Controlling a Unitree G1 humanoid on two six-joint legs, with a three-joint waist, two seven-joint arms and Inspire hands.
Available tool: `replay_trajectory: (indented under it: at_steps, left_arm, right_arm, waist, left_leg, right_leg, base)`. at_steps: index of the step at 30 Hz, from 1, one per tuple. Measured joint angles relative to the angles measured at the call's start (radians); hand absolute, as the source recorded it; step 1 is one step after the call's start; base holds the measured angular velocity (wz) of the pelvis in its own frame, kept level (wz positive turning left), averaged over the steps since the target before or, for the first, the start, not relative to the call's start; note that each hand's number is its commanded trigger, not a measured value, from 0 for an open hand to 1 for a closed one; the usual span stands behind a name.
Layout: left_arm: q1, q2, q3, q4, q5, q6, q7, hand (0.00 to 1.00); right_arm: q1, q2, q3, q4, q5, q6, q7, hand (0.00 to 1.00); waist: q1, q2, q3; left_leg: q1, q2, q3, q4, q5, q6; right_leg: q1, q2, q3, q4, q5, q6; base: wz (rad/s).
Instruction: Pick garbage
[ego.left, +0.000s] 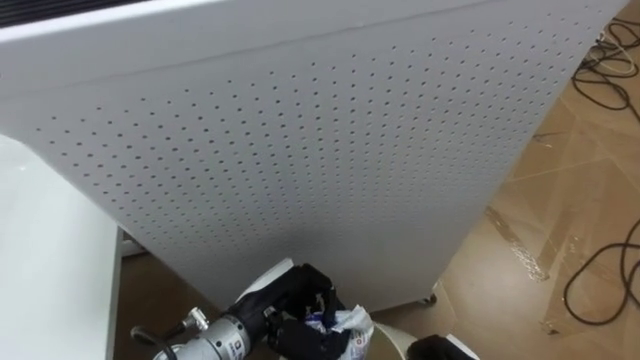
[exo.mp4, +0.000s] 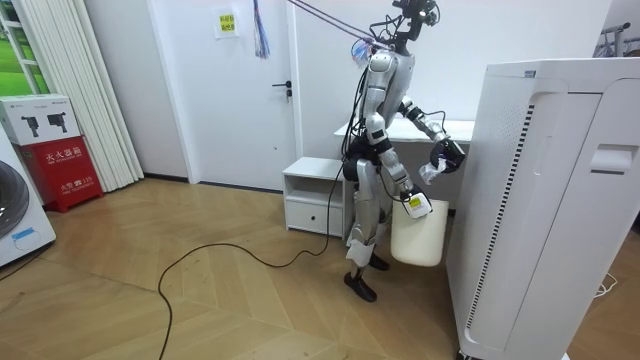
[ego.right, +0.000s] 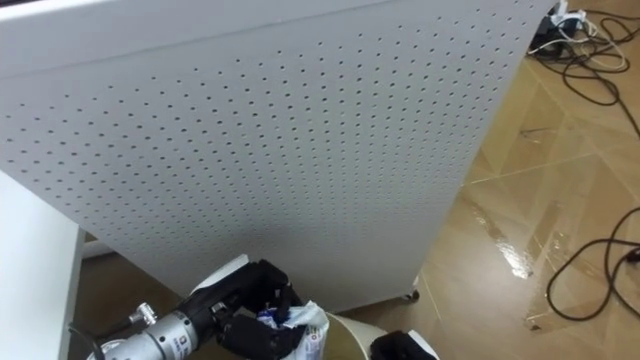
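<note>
Wrapper (ego.left: 345, 322), crumpled, clutched in curled left hand (ego.left: 300, 305) above bin (exo.mp4: 418, 240), beside perforated panel (ego.left: 300, 150); right hand (exo.mp4: 415, 205) at bin rim, grip impossible to tell.

I count one crumpled wrapper (ego.left: 345, 322) in my left hand (ego.left: 298, 305), one white bin (ego.left: 388, 338) just below it, one perforated panel (ego.left: 300, 150) beyond it.

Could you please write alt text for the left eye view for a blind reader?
The robot's left hand clutches a crumpled white wrapper above the rim of a white bin, at the bottom edge. A large white perforated panel stands close behind; wooden floor with dark cables lies to the right.
</note>
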Motion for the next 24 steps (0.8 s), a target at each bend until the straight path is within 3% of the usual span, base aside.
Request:
replay_trajectory:
  at_steps: [2,5,6,8,9,24]
  left_arm:
    - [0.000,0.000,0.001,0.000,0.000,-0.001,-0.002,0.04]
    - [0.002,0.000,0.000,0.002,0.000,-0.001,-0.008,0.18]
    - [0.003,-0.001,0.000,0.002,0.000,-0.001,-0.010,0.18]
    - [0.005,-0.001,-0.001,0.012,0.004,-0.001,-0.013,0.11]
    - [0.008,-0.001,-0.001,0.019,0.011,0.000,-0.013,0.00]
    - [0.035,-0.019,-0.012,0.040,0.010,0.022,-0.085,0.00]
  right_arm:
    - [0.000,0.000,0.000,0.000,0.000,-0.002,0.000,1.00]
    - [0.000,-0.001,-0.002,0.000,0.000,-0.002,0.000,1.00]
    - [0.000,-0.001,-0.003,0.000,0.000,-0.002,0.000,1.00]
    - [0.000,-0.002,-0.003,-0.001,0.001,-0.002,0.000,1.00]
    - [0.000,-0.001,-0.002,-0.002,0.001,-0.002,0.000,1.00]
    - [0.003,-0.006,0.000,-0.003,0.027,-0.002,0.002,1.00]
  waist:
    - [0.000,0.001,-0.0009]
    - [-0.001,0.003,-0.0019]
    - [-0.001,0.003,-0.0021]
    - [-0.001,0.004,-0.0028]
    - [-0.002,0.004,-0.0028]
    - [-0.029,0.006,-0.0038]
  left_leg:
    - [0.000,0.000,0.000,0.000,0.000,0.000]
    - [0.003,0.000,0.002,0.000,0.000,0.000]
    - [0.005,0.000,0.003,-0.001,0.000,0.000]
    - [0.008,0.000,0.005,-0.001,0.000,0.000]
    - [0.009,0.000,0.007,0.000,0.000,0.000]
    - [0.019,0.000,0.011,0.001,0.004,-0.003]
  right_leg:
    - [0.000,0.000,0.000,0.000,0.000,0.000]
    - [0.001,-0.001,0.000,0.004,0.000,0.000]
    - [0.001,-0.001,0.001,0.005,0.000,0.000]
    - [0.002,-0.002,0.002,0.008,0.000,0.000]
    - [0.003,-0.003,0.002,0.011,0.000,0.000]
    - [0.008,-0.005,0.007,0.018,0.000,-0.002]
  base:
    - [0.00]
    - [0.00]
    - [-0.04]
    - [-0.04]
    - [0.00]
    - [0.00]
